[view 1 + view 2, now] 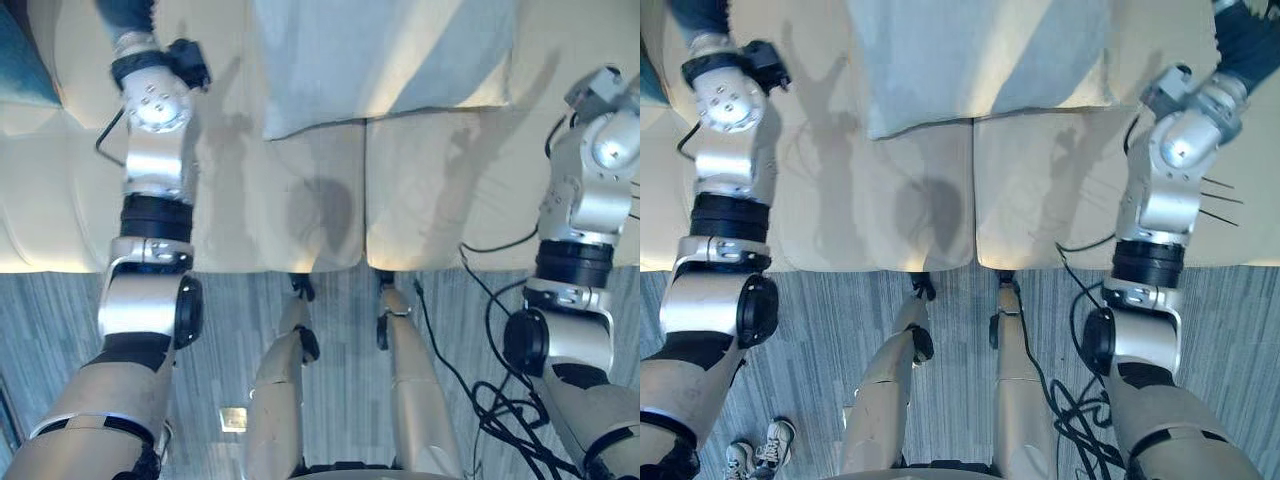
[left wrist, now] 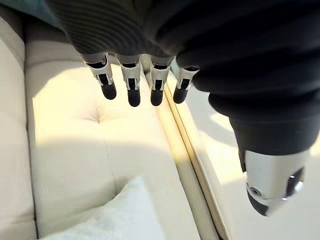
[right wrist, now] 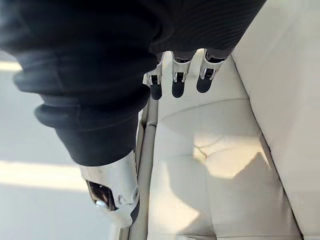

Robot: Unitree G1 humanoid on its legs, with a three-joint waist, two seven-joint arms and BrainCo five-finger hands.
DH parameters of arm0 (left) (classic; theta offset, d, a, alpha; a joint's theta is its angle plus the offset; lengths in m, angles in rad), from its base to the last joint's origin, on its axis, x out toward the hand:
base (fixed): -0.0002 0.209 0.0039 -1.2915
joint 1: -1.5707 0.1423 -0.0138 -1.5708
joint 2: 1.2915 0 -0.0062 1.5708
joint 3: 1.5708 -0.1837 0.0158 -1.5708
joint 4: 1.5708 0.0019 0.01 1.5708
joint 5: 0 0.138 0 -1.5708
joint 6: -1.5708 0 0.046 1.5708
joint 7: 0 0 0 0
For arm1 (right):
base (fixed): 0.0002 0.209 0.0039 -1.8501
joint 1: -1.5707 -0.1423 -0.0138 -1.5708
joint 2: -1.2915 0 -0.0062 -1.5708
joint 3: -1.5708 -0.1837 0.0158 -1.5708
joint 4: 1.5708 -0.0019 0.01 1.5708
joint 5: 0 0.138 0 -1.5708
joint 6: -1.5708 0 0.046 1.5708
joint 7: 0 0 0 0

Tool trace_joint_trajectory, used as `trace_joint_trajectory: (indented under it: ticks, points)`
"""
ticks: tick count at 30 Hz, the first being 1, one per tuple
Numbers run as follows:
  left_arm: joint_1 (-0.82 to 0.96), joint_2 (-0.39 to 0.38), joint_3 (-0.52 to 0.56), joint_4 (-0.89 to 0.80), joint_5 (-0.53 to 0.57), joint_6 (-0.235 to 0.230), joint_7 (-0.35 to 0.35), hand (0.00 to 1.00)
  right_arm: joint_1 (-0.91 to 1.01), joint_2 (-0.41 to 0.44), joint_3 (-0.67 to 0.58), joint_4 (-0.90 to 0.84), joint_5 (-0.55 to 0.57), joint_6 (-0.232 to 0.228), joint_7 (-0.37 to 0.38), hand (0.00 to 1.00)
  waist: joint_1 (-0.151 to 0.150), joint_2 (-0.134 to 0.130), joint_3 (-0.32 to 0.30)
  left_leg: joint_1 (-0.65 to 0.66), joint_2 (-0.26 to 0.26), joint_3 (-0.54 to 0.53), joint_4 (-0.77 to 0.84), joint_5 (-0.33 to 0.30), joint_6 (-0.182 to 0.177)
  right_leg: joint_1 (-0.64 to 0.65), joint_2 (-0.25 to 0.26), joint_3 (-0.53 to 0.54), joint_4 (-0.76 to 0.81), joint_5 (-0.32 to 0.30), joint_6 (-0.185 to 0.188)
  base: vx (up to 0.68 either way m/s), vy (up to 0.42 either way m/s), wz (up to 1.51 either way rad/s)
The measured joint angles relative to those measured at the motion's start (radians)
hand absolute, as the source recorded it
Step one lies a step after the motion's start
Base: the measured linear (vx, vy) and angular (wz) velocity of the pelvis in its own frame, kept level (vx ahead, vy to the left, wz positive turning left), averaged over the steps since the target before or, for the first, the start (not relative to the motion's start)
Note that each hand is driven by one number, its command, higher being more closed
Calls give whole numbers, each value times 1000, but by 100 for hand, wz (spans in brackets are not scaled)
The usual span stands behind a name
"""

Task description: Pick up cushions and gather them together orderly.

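A cream sofa (image 1: 430, 200) is carrying a pale grey cushion (image 1: 380, 60) across its middle, with a teal cushion (image 1: 20, 55) sitting at its left end.

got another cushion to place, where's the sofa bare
Bare: the cream sofa seat in front of the pale blue-grey square cushion, both sides of the centre seam. Crowded: the back middle under that cushion, and the left corner by the teal cushion.

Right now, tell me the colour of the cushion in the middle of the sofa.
Plain pale blue-grey cushion, clearest in the left eye view.
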Motion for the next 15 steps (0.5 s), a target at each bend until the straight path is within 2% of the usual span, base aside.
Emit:
trace_joint_trajectory:
  ticks: [2,4,8,10,12,13,15]
  points:
    - [165,-12,15,-46,-13,0,-17,0,143,0,9,-43,7,-1,56,0,-1,0,0,33,7,0,16,-21,18,43,3,-5,1,-19,-2,43,-55,5]
    - [319,-46,21,-112,-19,-2,-22,0,285,0,50,-118,5,-5,95,0,0,0,-1,47,10,-2,42,-44,21,66,3,-6,11,-32,-3,53,-54,4]
    - [636,-191,-21,-216,-18,-10,-76,0,554,63,182,-154,-40,-4,198,0,2,-3,-3,90,12,-5,78,-82,32,124,0,-7,16,-56,1,62,-35,2]
    - [820,-287,-82,-226,-17,-12,-136,0,713,154,229,-139,-87,-2,262,0,5,-3,-4,146,11,-8,88,-99,37,189,-4,-14,16,-74,4,88,-33,6]
    - [933,-325,-115,-224,-5,-12,-176,0,803,206,241,-94,-121,-1,301,0,6,-6,-24,178,11,-13,102,-121,40,231,-6,-22,14,-86,4,91,-20,7]
    - [1025,-346,-132,-216,8,-12,-204,0,875,236,241,-32,-141,1,324,0,10,-9,-64,206,12,-13,108,-140,37,266,-7,-25,7,-99,7,115,-9,2]
    - [1106,-358,-133,-180,31,-12,-238,0,955,248,240,27,-173,5,345,0,20,-9,-99,266,11,-13,103,-154,39,327,-11,-29,-3,-111,8,121,-2,-1]
